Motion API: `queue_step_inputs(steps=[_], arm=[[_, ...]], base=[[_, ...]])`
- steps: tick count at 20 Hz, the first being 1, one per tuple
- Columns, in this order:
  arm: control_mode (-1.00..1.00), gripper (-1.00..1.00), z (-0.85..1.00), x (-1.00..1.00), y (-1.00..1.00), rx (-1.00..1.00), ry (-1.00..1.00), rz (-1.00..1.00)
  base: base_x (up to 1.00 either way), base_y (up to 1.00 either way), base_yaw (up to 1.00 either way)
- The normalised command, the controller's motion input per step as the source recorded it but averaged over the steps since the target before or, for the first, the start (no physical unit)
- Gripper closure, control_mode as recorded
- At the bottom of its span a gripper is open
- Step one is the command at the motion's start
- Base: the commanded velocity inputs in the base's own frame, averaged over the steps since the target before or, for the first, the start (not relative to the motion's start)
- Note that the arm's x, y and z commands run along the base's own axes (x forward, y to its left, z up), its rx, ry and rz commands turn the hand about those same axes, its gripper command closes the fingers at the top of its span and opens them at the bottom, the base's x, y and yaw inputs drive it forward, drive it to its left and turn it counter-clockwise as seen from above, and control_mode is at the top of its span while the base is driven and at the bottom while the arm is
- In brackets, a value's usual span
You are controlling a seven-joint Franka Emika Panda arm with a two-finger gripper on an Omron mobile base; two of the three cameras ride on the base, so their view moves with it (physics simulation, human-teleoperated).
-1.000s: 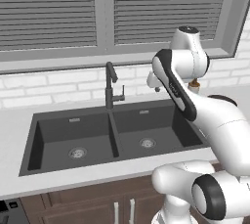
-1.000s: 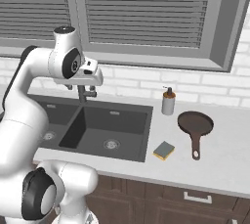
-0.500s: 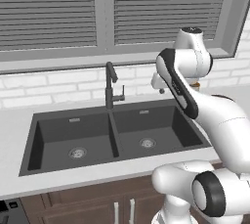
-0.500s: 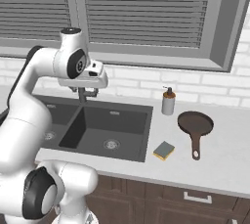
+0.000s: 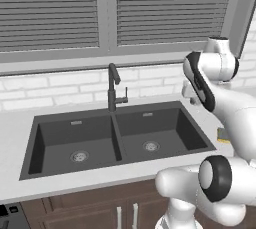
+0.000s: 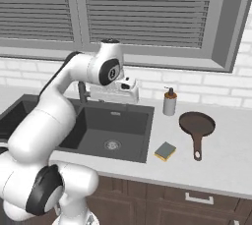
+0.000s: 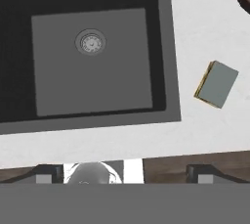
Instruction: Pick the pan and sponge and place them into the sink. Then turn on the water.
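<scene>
A pale grey counter (image 6: 216, 162) runs under a window with closed grey slatted blinds (image 6: 142, 8) and a white brick backsplash (image 6: 206, 89), with dark wood cabinet fronts (image 6: 162, 202) below.

The sink (image 5: 117, 135) is a dark grey double basin set into the counter, each basin with a round steel drain (image 7: 91, 41). A slim dark faucet (image 5: 114, 88) with a hooked spout stands behind the centre divider.

The gripper (image 6: 110, 94) hangs high above the counter at the right rim of the sink, pointing down. In the hand view its two dark tips sit well apart at the bottom edge with nothing between them, though how wide the jaws stand cannot be told exactly.

The sponge (image 7: 217, 84) lies flat on the counter ahead of the jaws and to their right, just beside the sink's right rim but not touching it. It is a small rectangle, grey-green face up, with a yellow edge showing.

The pan (image 6: 197, 125) sits on the counter farther right, beyond the sponge: round, shallow, dark reddish-brown, its thin handle pointing toward the counter's front edge. A grey soap dispenser (image 6: 170, 102) stands near the wall, between the gripper and the pan.
</scene>
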Motion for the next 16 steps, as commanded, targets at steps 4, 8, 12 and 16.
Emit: queue_step_inputs(steps=[4,8,12,16], arm=[[-1.0,-1.0,-0.73,0.0,-1.0,0.02,0.08,-0.04],[-1.0,-1.0,-0.79,0.01,-1.0,0.0,0.0,-0.03],[-1.0,-1.0,-0.48,0.11,-1.0,0.0,0.0,-0.01],[-1.0,-1.0,-0.16,0.02,-0.42,-0.02,0.0,0.0]], base=[[0.0,0.0,0.0],[0.0,0.0,0.0],[0.0,0.0,0.0],[0.0,0.0,0.0]])
